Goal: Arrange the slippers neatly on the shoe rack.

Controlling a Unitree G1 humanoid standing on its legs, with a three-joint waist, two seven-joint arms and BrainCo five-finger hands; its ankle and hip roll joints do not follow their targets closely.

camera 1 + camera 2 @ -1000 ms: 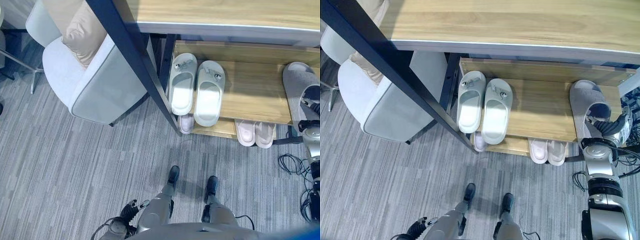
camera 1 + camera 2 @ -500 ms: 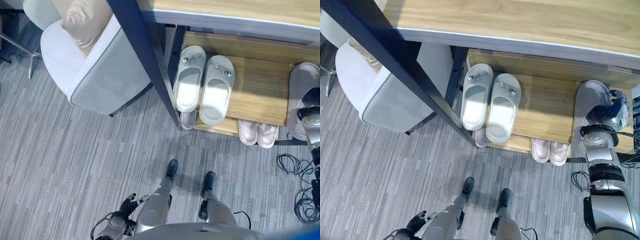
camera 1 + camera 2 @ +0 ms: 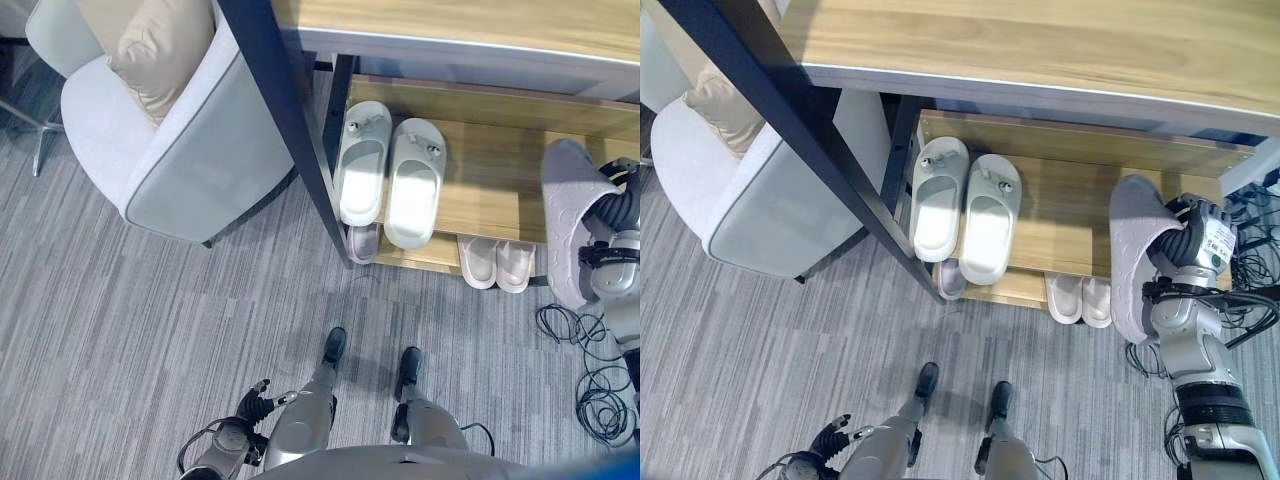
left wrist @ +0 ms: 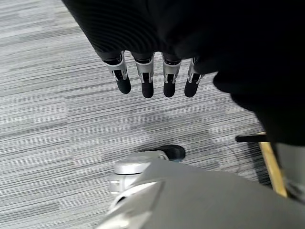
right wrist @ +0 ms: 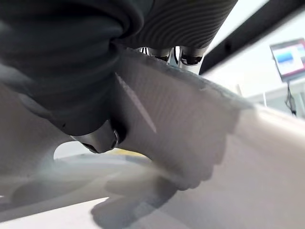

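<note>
Here, the right hand (image 3: 1196, 240) — fingers clamped on a grey slipper (image 3: 1134, 250) — holds it tilted at the shoe rack's (image 3: 1060, 215) right end (left hand (image 4: 152, 76), fingers straight, hangs over carpet (image 3: 120, 330)).

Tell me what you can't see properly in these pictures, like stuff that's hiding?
- Right hand: in the eye views the grey slipper covers its fingertips. The right wrist view shows it pinching the slipper.
- Small pinkish slipper: mostly under the pale green pair on the shelf above, so its mate cannot be seen.
- White pair: the shelf above hides their back halves.
- Left hand: its thumb is lost in the dark cover in the left wrist view.
</note>
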